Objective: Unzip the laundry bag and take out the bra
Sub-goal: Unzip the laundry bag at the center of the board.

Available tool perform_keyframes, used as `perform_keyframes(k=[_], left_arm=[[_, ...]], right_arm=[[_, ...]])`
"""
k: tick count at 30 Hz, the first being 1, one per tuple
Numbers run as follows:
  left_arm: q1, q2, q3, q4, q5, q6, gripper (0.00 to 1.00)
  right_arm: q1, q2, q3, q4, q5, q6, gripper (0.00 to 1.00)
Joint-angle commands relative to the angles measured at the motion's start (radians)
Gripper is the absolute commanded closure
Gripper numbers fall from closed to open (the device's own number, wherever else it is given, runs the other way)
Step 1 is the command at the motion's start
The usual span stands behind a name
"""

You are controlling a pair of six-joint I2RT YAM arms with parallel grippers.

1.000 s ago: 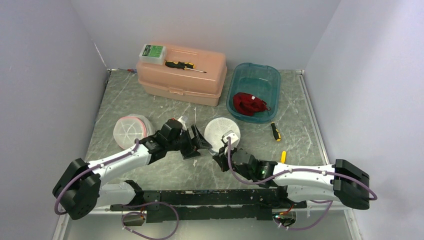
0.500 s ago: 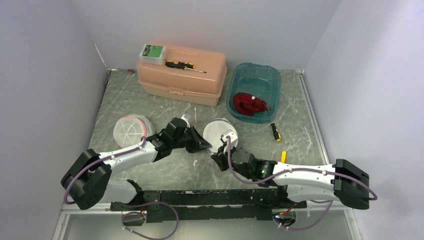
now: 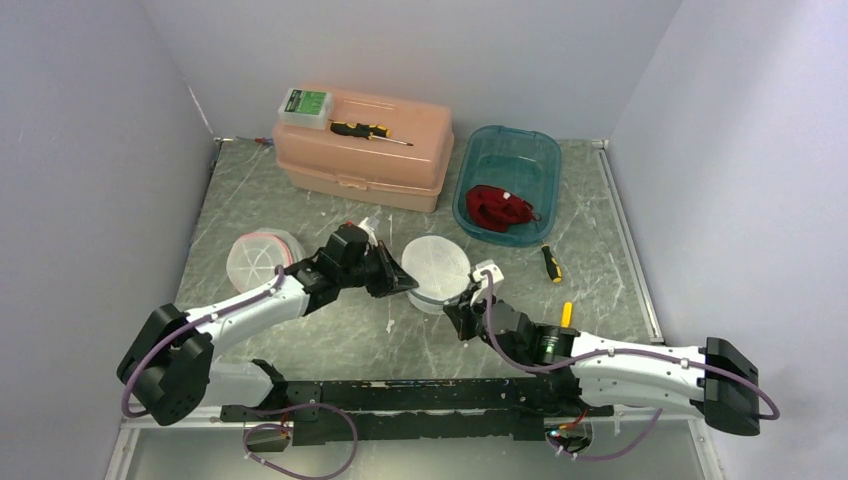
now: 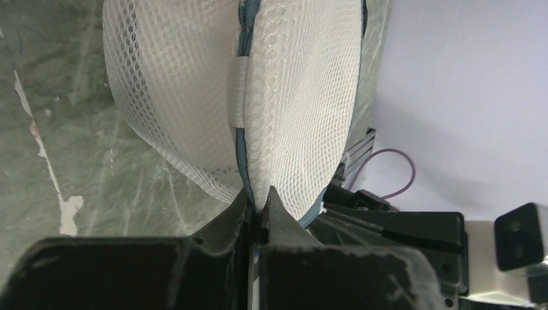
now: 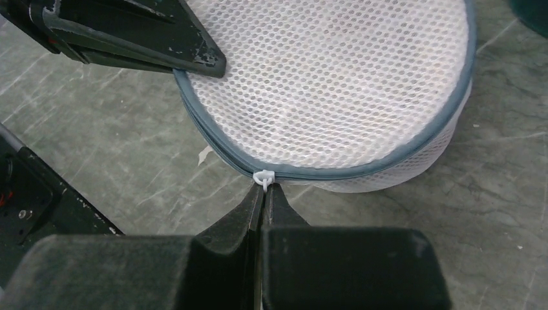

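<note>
The laundry bag (image 3: 437, 266) is a round white mesh pouch with a grey zip band, lying mid-table. My left gripper (image 3: 409, 284) is shut on its left rim; in the left wrist view the fingertips (image 4: 260, 197) pinch the mesh (image 4: 297, 97) at the seam. My right gripper (image 3: 458, 311) is at the near edge, shut on the small white zipper pull (image 5: 263, 176), with its tips (image 5: 263, 188) just below the bag (image 5: 336, 84). The left fingers (image 5: 161, 48) show at the upper left there. The bra is hidden; nothing shows through the mesh.
A second mesh pouch (image 3: 262, 259) lies to the left. At the back stands a peach toolbox (image 3: 363, 155) with a screwdriver (image 3: 370, 131) and a green box (image 3: 304, 104). A teal tub (image 3: 541, 150) holds a red garment (image 3: 497, 208). A small screwdriver (image 3: 551, 263) lies at the right.
My left gripper has moved in and shut on the bag's rim. The right arm has drawn rightward with the zipper pull, and the bag's top now faces more upward.
</note>
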Motion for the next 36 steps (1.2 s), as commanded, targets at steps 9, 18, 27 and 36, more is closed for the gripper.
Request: perform_keyframes(k=[9,18,27,36], left_arm=[[0.058,0.069,0.373,-0.405,0.104,0.559,0.97],[0.059,0.242,0.409,-0.420,0.111,0.624,0.93],[0.058,0.019,0.289,-0.460,-0.037,0.390,0.06],[0.027,-0.235,0.012,-0.321,-0.031,-0.021,0.06]], right_arm=[[0.086,-0.079,0.030,0.060,-0.051,-0.167,1.00],[0.122,0.122,0.057,0.229,0.039,-0.089,1.00],[0.122,0.235,0.094,0.250,0.075,-0.042,1.00],[0.121,0.312,0.159,0.265,0.017,-0.082,1.00]])
